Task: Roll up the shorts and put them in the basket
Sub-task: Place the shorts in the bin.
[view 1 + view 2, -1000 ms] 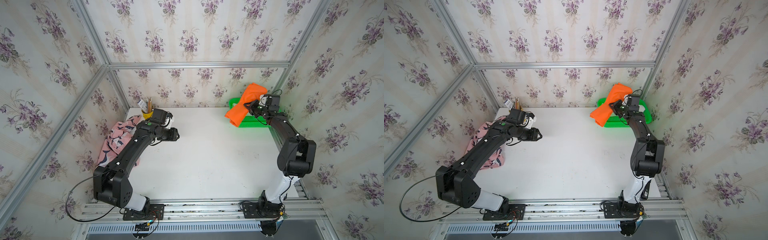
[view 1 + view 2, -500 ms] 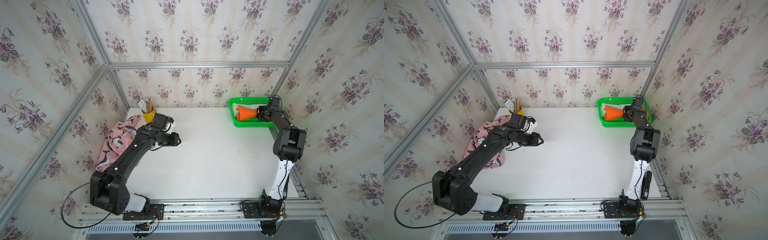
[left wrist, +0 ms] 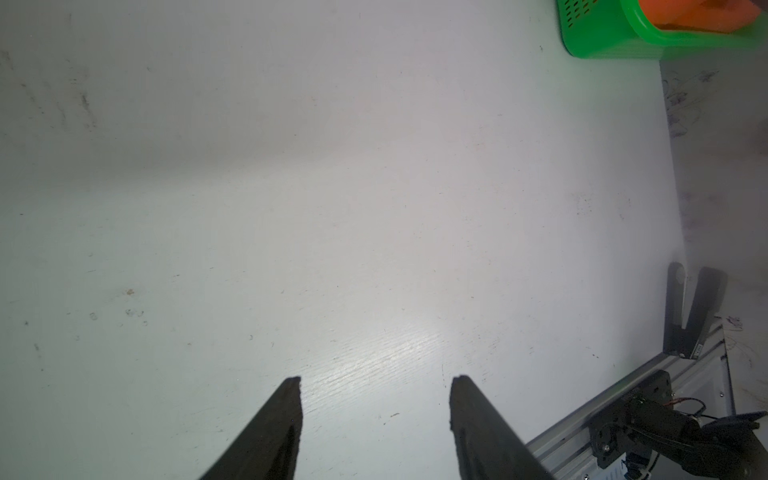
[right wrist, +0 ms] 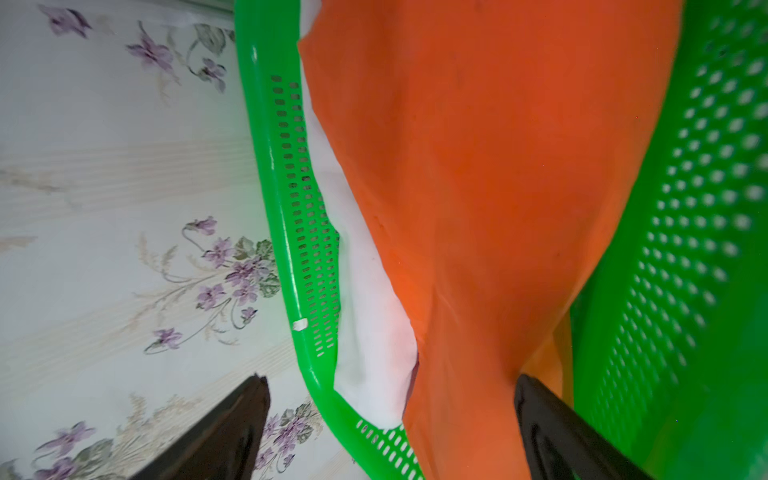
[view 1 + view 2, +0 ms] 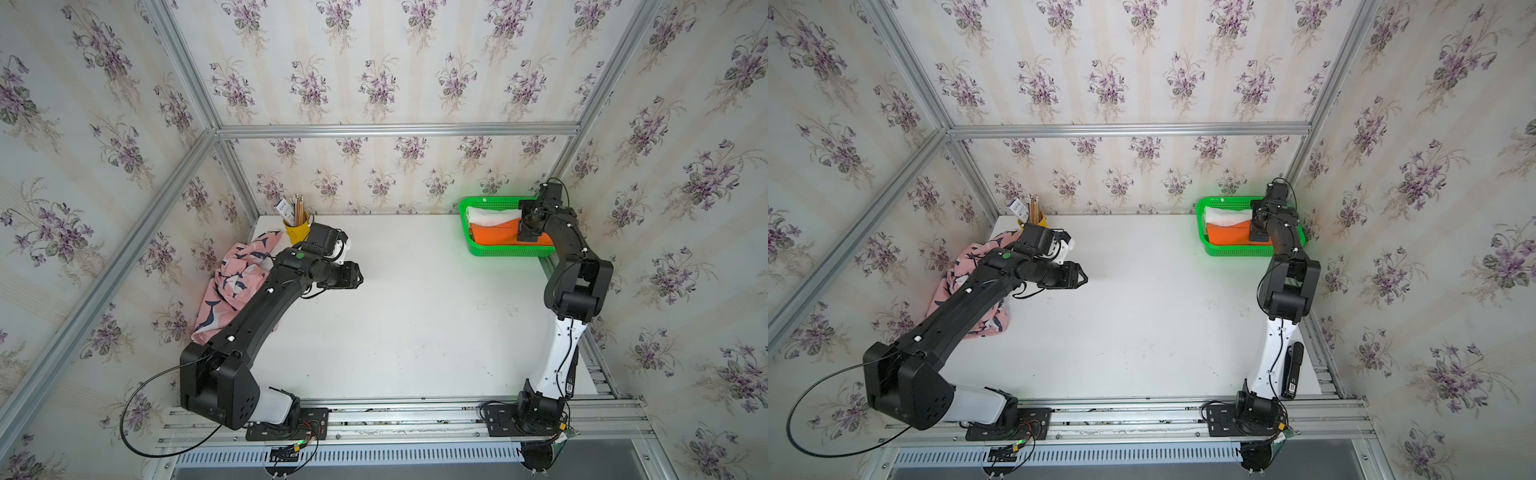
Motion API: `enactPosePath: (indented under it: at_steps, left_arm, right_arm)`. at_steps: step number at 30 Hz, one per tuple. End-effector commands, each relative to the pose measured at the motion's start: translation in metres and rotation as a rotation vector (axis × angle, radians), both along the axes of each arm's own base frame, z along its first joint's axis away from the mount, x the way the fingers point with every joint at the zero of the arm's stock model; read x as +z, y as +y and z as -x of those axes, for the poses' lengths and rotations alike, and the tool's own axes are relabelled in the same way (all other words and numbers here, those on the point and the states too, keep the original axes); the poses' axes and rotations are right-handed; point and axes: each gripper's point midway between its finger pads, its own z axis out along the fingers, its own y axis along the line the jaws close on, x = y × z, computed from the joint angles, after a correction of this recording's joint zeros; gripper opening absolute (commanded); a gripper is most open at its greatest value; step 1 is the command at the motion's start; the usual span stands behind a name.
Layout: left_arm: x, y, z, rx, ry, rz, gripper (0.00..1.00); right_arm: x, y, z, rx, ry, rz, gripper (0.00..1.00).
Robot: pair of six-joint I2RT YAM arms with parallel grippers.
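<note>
Lying in the green basket (image 5: pixel 511 250) in a top view, the orange shorts (image 5: pixel 494 233) touch the white shorts (image 5: pixel 492 215); the whale-print shorts (image 5: pixel 237 274) sit crumpled at the left edge of the table (image 5: pixel 415 332). Left wrist view: the left gripper (image 3: pixel 376 380) is spread above the table. Right wrist view: the right gripper (image 4: pixel 390 377) is spread wide over the orange shorts, pinching nothing.

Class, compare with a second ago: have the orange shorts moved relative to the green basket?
Yes. The orange shorts have dropped from above the rim of the green basket down inside it, beside the white shorts.
</note>
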Motion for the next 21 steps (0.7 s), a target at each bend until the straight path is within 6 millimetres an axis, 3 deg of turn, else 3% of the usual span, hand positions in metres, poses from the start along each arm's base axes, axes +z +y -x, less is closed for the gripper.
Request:
enactPosePath:
  at_steps: [1,4,9,12,15,18,21]
  left_arm:
    - [-0.011,0.043,-0.005,0.149,0.033,-0.172,0.66]
    - [-0.028,0.098,-0.017,0.331,0.057,-0.285,0.71]
    - [-0.059,0.201,-0.027,0.638,0.149,-0.450,0.75]
    - [-0.078,0.246,-0.029,0.767,0.181,-0.474,0.78]
    - [-0.086,0.284,-0.033,0.852,0.194,-0.530,0.81]
    - [-0.097,0.309,-0.040,0.897,0.207,-0.565,0.86]
    - [-0.120,0.320,-0.051,0.891,0.246,-0.527,0.84]
  right_arm:
    - [0.005,0.007,0.031,-0.021,0.079,-0.033,0.95]
    - [0.027,0.020,0.042,0.023,0.017,-0.025,0.94]
    - [0.069,0.064,0.053,0.252,-0.096,0.081,0.95]
    - [0.090,0.101,0.062,0.450,-0.177,0.212,0.96]
    - [0.110,0.156,0.071,0.751,-0.338,0.358,0.95]
    - [0.101,0.197,0.091,0.983,-0.386,0.409,0.96]
    - [0.077,0.218,0.113,1.113,-0.402,0.355,0.89]
